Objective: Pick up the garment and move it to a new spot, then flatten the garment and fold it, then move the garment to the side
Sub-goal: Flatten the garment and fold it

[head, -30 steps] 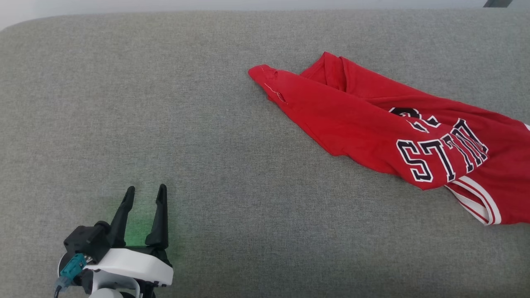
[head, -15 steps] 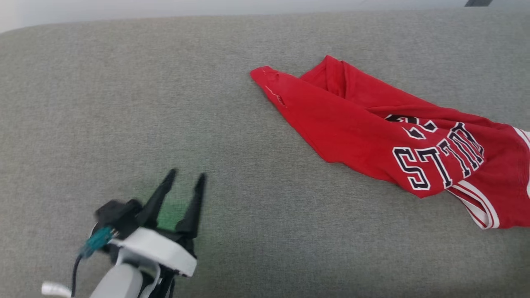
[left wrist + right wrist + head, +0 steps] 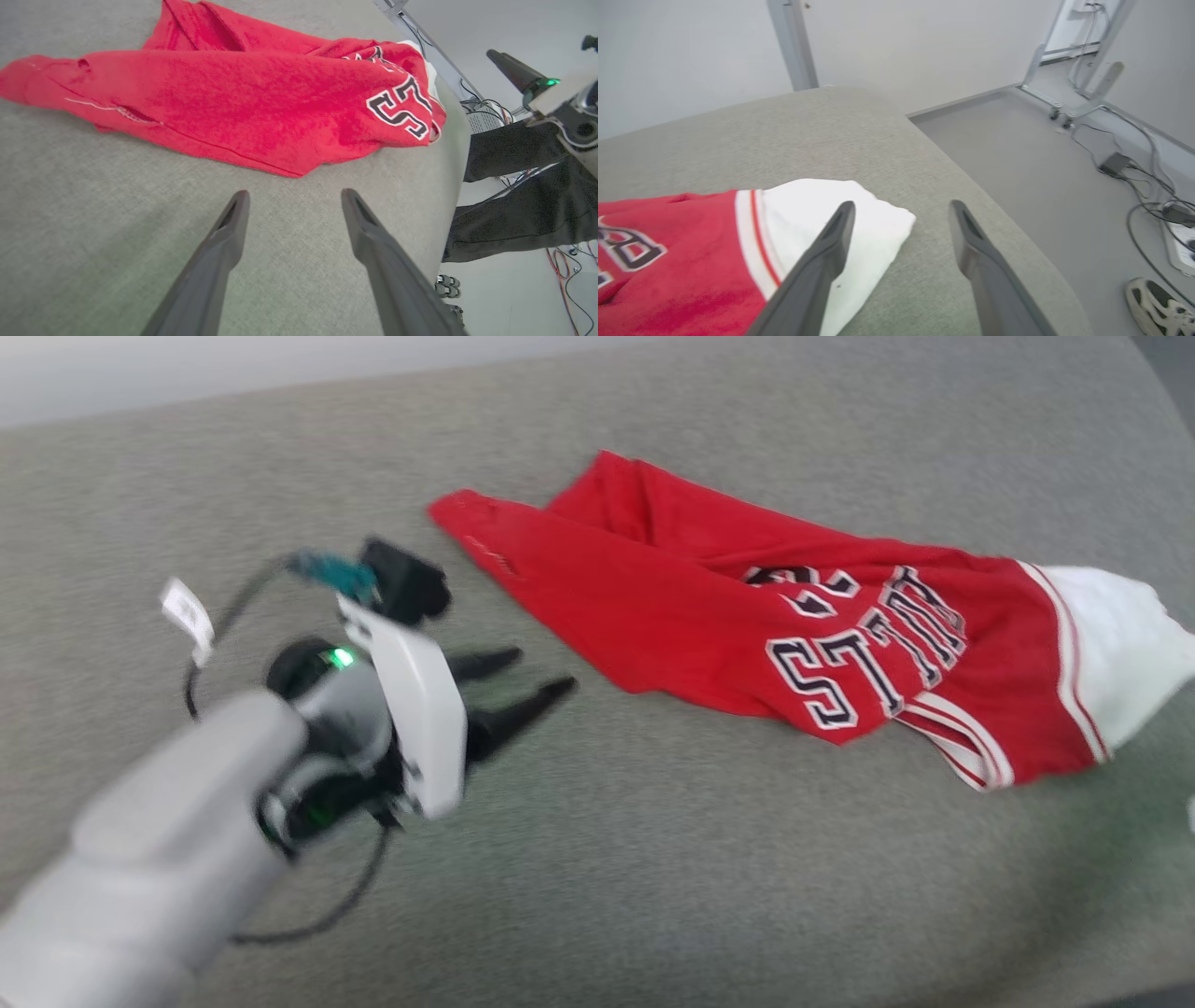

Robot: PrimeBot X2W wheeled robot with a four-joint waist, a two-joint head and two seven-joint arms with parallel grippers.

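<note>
**Both pincers wide, jersey lying loose**

My left pincer (image 3: 544, 672) gapes empty, tips low over the grey cushion (image 3: 597, 887), just short of the garment (image 3: 653, 616) and aimed at its near red edge. My right pincer (image 3: 903, 204) is spread too, held short of the garment's white sleeve (image 3: 817, 205); one finger crosses it in my view, but does not touch it. The risk as I see it: that sleeve end sits near the cushion's rounded drop-off, so a careless tug could spill the cloth over. Pinching only the top layer would lift it twisted. The garment itself is bunched into a long doubled strip, red and creased, its black white-outlined lettering upside down to me, striped trim beside the sleeve.
</note>
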